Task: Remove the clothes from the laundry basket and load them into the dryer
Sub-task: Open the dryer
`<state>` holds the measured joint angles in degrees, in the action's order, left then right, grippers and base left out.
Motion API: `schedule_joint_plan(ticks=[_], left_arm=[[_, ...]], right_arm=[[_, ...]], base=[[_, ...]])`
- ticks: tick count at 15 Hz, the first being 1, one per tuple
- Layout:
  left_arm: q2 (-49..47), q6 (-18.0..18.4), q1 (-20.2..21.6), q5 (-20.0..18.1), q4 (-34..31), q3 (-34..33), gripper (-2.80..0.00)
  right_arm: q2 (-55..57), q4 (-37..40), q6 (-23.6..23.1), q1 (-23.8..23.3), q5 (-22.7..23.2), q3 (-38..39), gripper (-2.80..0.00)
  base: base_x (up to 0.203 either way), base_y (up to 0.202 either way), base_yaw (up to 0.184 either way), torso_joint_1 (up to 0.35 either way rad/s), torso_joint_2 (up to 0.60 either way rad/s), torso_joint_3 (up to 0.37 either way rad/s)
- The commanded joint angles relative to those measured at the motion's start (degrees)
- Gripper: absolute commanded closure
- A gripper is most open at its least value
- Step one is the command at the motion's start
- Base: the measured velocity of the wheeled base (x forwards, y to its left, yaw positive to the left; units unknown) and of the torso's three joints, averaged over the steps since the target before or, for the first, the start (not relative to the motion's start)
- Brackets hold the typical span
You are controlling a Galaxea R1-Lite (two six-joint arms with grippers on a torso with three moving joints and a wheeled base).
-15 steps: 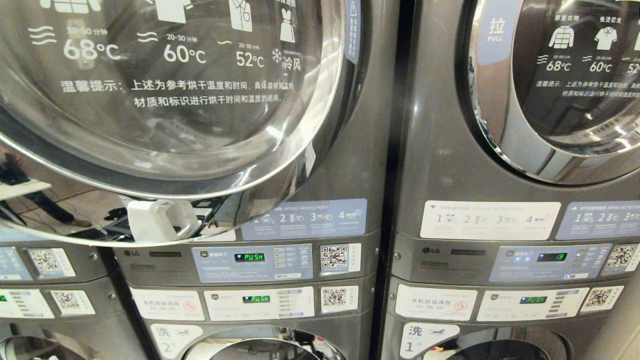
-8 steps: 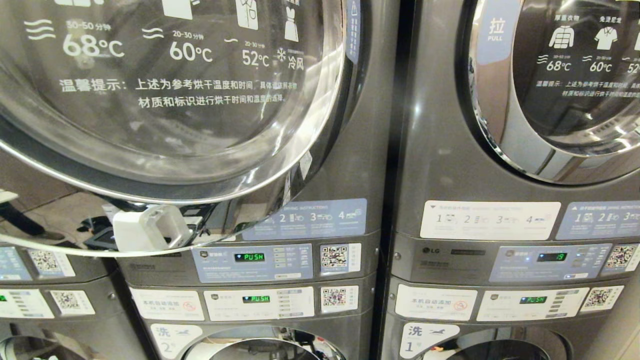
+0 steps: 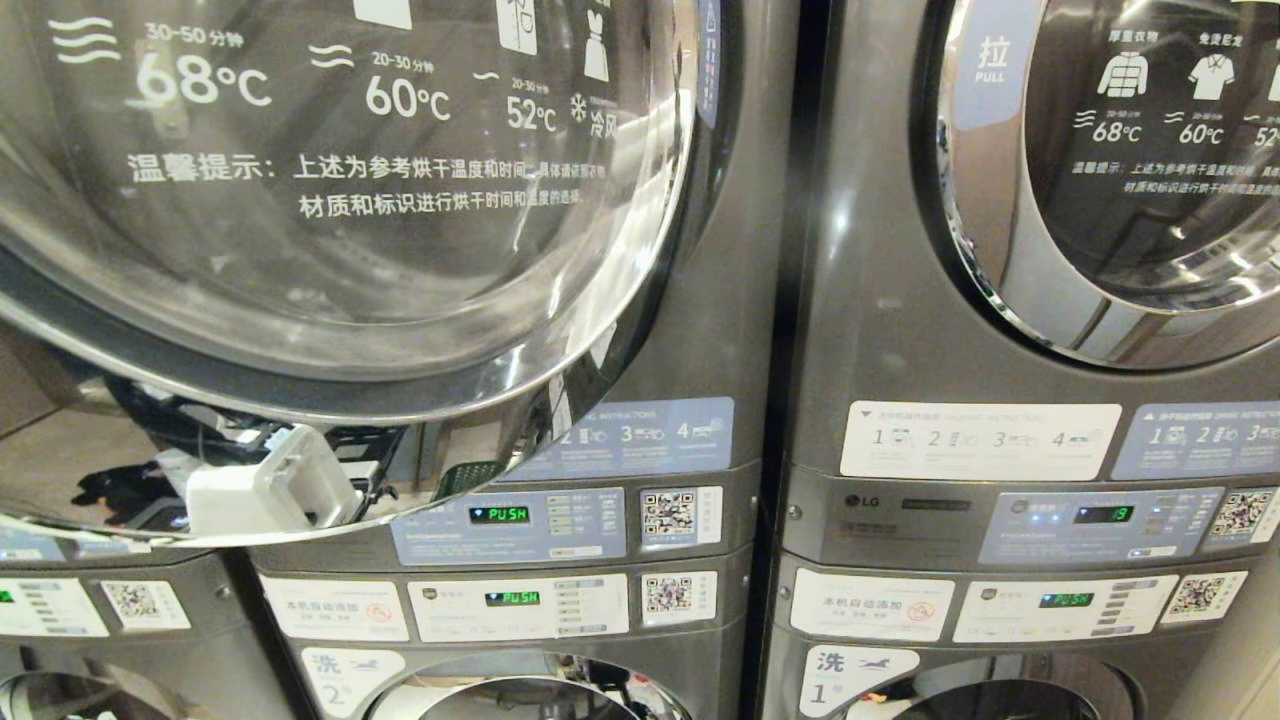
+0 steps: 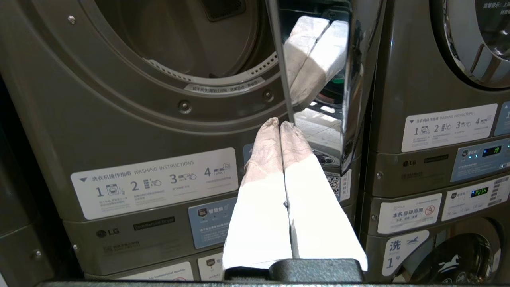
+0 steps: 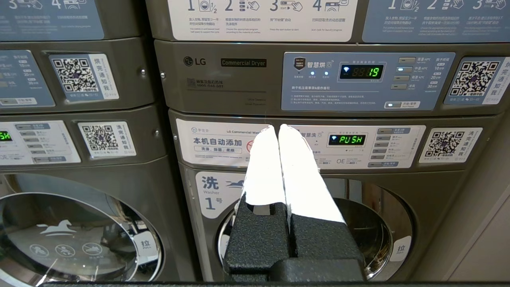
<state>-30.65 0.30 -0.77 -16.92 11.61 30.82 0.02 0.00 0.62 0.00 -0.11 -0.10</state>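
Standing in front of the robot are stacked laundry machines in two columns that fill the head view, with the edge of a third at far left. The dryer [image 3: 700, 300] on the left has its door [image 3: 330, 200] swung open — the round glass with its chrome rim hangs toward the camera, printed with 68, 60 and 52 degree marks. The neighbouring dryer [image 3: 1000, 380] on the right has its door shut. Four control panels show across those two columns; three displays read PUSH [image 3: 498, 514] and one shows a number. Three washer doors peek in along the bottom edge.

The left gripper [image 4: 280, 124] has its two white fingers pressed together, tips just beside the lower edge of the open door, in front of the dryer's front panel below the drum opening [image 4: 187, 44]. Nothing sits between the fingers. In the head view that gripper appears only as a white reflection in the chrome rim.

The right gripper [image 5: 275, 128] is parked low — fingers closed on nothing, pointing at the washer's control panel [image 5: 299, 145] of the right column.

No clothes and no laundry basket can be made out in any view; the visible part of the drum looks bare.
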Motion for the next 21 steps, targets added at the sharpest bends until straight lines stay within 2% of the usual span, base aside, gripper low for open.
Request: schedule_joint_plan(ticks=[1, 3, 6, 10, 12, 14, 19, 21], left_arm=[[0.6, 0.1, 0.1, 0.0, 0.0, 0.8, 0.0], [-0.4, 1.3, 0.7, 0.8, -0.1, 1.9, 0.0], [-4.9, 5.2, 0.8, 1.0, 0.4, 3.4, 0.0], [-9.2, 6.9, 0.2, -6.2, 1.1, 6.6, 0.0], [-9.1, 7.3, 0.2, -11.2, 1.2, 7.1, 0.0], [-8.7, 9.4, 0.2, -16.0, 1.0, 7.2, 0.0], [-8.9, 9.8, -1.3, -18.3, 0.9, 7.7, 0.0], [-9.4, 11.6, -2.5, -20.7, 0.7, 7.7, 0.0]], right_arm=[[0.0, 0.0, 0.0, 0.0, 0.0, 0.0, 0.0], [0.0, 0.0, 0.0, 0.0, 0.0, 0.0, 0.0], [0.0, 0.0, 0.0, 0.0, 0.0, 0.0, 0.0], [0.1, 0.0, 0.0, 0.0, -0.1, 0.0, 0.0], [0.0, 0.0, 0.0, 0.0, -0.1, 0.0, 0.0], [0.0, 0.0, 0.0, 0.0, -0.1, 0.0, 0.0], [0.0, 0.0, 0.0, 0.0, -0.1, 0.0, 0.0], [0.0, 0.0, 0.0, 0.0, 0.0, 0.0, 0.0]], base=[[0.0, 0.0, 0.0, 0.0, 0.0, 0.0], [0.0, 0.0, 0.0, 0.0, 0.0, 0.0], [0.0, 0.0, 0.0, 0.0, 0.0, 0.0], [0.0, 0.0, 0.0, 0.0, 0.0, 0.0], [0.0, 0.0, 0.0, 0.0, 0.0, 0.0], [0.0, 0.0, 0.0, 0.0, 0.0, 0.0], [0.0, 0.0, 0.0, 0.0, 0.0, 0.0], [0.0, 0.0, 0.0, 0.0, 0.0, 0.0]])
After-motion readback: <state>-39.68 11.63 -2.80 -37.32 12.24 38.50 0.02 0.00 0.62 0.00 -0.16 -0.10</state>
